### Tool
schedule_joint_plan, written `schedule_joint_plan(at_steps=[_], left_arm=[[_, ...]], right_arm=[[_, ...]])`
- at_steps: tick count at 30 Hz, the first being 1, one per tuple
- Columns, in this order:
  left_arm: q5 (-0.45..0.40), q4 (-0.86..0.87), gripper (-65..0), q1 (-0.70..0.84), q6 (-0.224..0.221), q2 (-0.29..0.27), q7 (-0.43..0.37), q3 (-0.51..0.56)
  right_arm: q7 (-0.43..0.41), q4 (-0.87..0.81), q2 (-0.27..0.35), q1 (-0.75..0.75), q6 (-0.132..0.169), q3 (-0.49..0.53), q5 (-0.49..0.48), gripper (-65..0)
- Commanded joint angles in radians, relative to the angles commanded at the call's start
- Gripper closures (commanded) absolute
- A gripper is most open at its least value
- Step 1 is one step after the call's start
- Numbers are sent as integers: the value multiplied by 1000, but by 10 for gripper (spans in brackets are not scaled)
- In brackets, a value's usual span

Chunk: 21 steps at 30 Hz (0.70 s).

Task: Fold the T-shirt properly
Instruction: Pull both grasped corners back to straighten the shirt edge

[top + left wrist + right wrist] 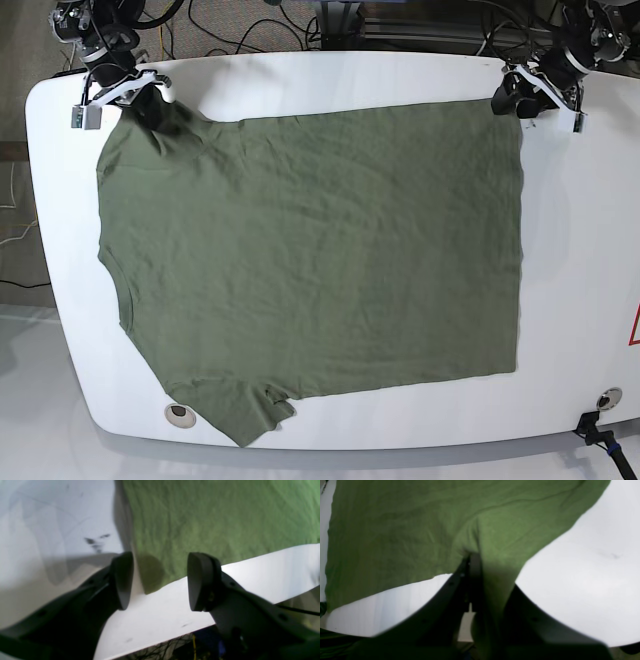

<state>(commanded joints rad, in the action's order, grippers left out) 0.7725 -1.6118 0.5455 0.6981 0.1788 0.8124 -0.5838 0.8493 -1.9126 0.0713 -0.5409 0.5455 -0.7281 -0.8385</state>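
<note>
One olive-green T-shirt (310,270), one white table (590,300), two grippers: left gripper (512,100), right gripper (150,100).

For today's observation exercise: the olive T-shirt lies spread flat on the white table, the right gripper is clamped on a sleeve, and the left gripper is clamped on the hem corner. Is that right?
Not quite. The left gripper is open, its jaws straddling the corner of the T-shirt without gripping it, as the left wrist view shows. The rest stands: the right gripper is clamped on a sleeve, on the white table.

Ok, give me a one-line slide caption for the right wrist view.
Right gripper shut on a pinched fold of the green T-shirt, cloth spreading over the white table.
</note>
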Motion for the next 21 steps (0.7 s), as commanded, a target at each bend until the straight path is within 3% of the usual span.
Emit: schedule_joint_plan(at_steps=[10, 21], left_arm=[[0, -3, -324, 52, 0, -44, 0, -2], [-2, 6, -324, -21, 0, -60, 0, 0]], right_arm=[[0, 2, -2, -2, 0, 2, 2, 0], [0, 2, -2, -2, 0, 2, 3, 0]])
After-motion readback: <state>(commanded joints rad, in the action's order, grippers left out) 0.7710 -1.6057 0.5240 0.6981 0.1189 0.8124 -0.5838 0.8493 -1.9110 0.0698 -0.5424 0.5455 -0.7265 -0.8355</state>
